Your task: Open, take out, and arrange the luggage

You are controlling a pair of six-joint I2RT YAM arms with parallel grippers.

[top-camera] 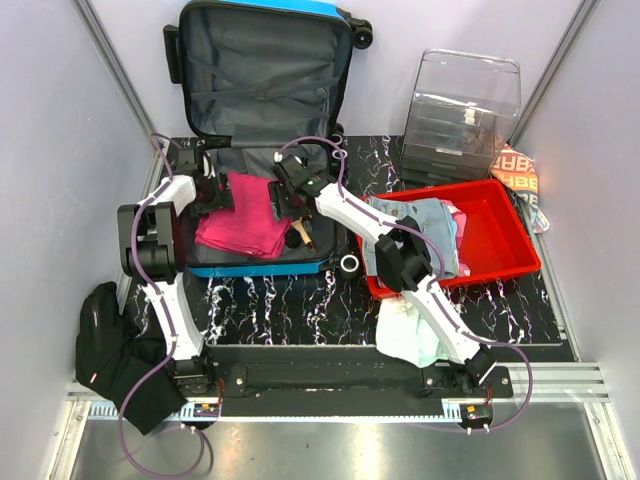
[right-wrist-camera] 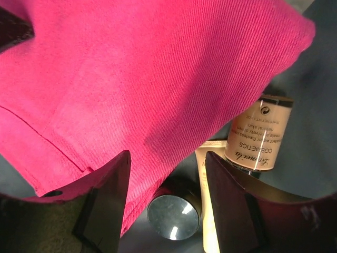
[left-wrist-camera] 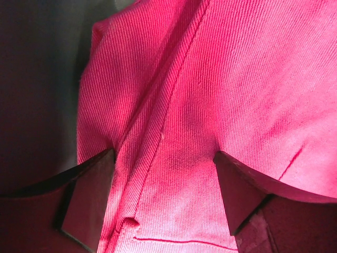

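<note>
The luggage [top-camera: 265, 80] lies open at eleven o'clock on the bench [top-camera: 300, 300], with its lid propped upright against the back wall and its base flat toward us. We judge the hard shell stiff, smooth and bulky, likely to slide if pushed. The rim or the handle looks the surest hold; the lining is slack. The left fingers [left-wrist-camera: 87, 200] stand released, spread over a pink cloth [top-camera: 245, 225] inside the base, at the cloth's nine o'clock edge. The right fingers [right-wrist-camera: 105, 205] are released too, hovering at its three o'clock edge above a bottle [right-wrist-camera: 258, 134] and a round jar [right-wrist-camera: 174, 210] on the lining.
</note>
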